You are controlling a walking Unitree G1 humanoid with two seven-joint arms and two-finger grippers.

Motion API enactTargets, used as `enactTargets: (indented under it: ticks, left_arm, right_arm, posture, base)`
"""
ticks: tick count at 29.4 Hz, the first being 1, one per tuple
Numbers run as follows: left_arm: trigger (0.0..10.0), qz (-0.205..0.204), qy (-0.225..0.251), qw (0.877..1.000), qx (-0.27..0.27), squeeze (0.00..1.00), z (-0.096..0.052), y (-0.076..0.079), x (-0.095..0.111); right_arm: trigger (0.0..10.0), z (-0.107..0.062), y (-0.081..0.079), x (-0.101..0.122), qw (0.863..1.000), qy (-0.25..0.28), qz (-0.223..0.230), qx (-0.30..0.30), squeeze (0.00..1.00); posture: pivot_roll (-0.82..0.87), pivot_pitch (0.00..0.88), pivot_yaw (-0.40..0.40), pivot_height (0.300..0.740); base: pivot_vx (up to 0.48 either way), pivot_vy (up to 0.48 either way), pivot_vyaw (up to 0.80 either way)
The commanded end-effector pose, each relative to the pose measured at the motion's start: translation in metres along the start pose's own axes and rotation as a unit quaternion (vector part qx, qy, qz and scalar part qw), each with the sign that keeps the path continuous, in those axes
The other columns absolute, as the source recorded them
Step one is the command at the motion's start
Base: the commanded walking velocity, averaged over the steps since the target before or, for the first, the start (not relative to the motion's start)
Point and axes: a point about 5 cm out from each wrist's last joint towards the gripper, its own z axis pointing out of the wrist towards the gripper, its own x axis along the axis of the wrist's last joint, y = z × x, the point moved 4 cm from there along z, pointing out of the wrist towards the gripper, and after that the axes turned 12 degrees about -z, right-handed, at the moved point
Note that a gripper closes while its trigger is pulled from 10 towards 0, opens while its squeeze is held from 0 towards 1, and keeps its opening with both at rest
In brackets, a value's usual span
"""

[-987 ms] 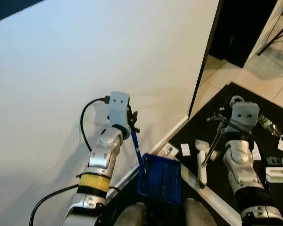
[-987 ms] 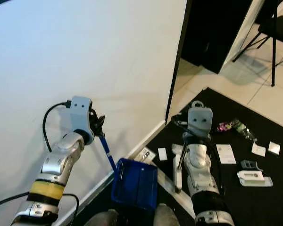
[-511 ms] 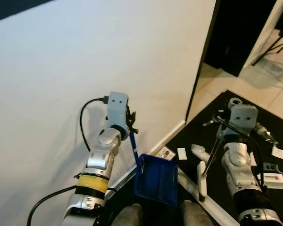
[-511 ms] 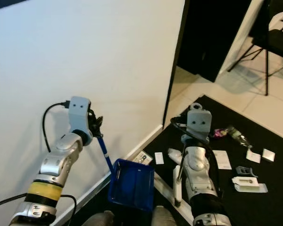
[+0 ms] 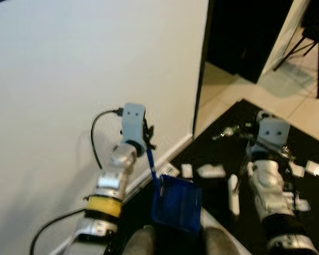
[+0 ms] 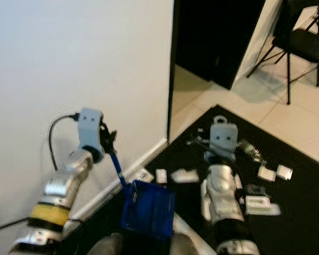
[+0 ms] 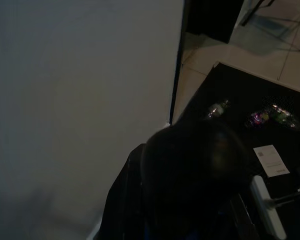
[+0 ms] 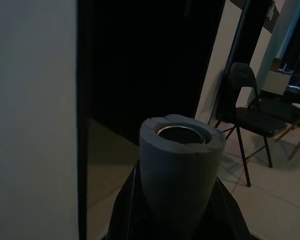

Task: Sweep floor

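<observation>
Standing off to one side, noting the setup. Left gripper (image 5: 147,139) is pinched on the blue handle of the dustpan (image 5: 176,204); the pan hangs low in front of the robot, close to the white wall (image 5: 69,69) and its baseboard, tilted, and seemingly off the floor, though I cannot be sure. Right gripper (image 8: 177,150) is clamped round the grey top of the broom handle (image 8: 181,170); the white broom head (image 5: 233,194) sits low by the right forearm on the black mat (image 6: 308,212).

Litter to be swept: white cards and wrappers (image 6: 183,175) strewn over the mat, more pieces (image 6: 263,204) on the robot's right. Head views are blurred, so exact piece positions are uncertain.

Risks as I judge them:
- Dustpan is near the wall; a swing of the left arm could knock it against the baseboard and twist it in the pinch.
- If the pan edge is not set flat on the mat, flat cards will slide under it.
- Broom is held at the very top, so leverage over the head is poor; a stroke could scatter light pieces towards the tiled floor (image 6: 287,114) and the folding chair (image 6: 303,45).
- Left-arm cable (image 5: 98,133) loops by the wall and might snag.
</observation>
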Motion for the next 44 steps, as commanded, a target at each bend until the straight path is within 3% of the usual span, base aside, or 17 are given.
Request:
enactTargets:
  ticks: [1, 28, 44]
  left_arm:
    - [10.0, 0.008, 0.012, 1.000, -0.003, 0.00, 0.0000, 0.0011, 0.0080]
    - [10.0, 0.007, 0.009, 1.000, -0.001, 0.00, 0.0001, 0.0003, 0.0072]
    - [10.0, 0.004, 0.012, 1.000, -0.003, 0.00, 0.0012, 0.0011, 0.0084]
  right_arm:
    - [10.0, 0.0020, 0.0023, 0.0065, 1.000, 0.014, 0.001, -0.005, 0.00]
    - [10.0, 0.0012, 0.0013, 0.0062, 1.000, 0.013, 0.002, -0.005, 0.00]
    - [10.0, 0.0017, 0.0016, 0.0066, 1.000, 0.015, 0.001, -0.005, 0.00]
  posture:
    - [-0.08, 0.051, 0.070, 0.740]
    - [-0.08, 0.052, 0.072, 0.740]
    - [-0.08, 0.046, 0.073, 0.740]
  base:
    - [0.000, -0.360, 0.00]
    - [0.000, -0.324, 0.00]
    - [0.000, 0.000, 0.00]
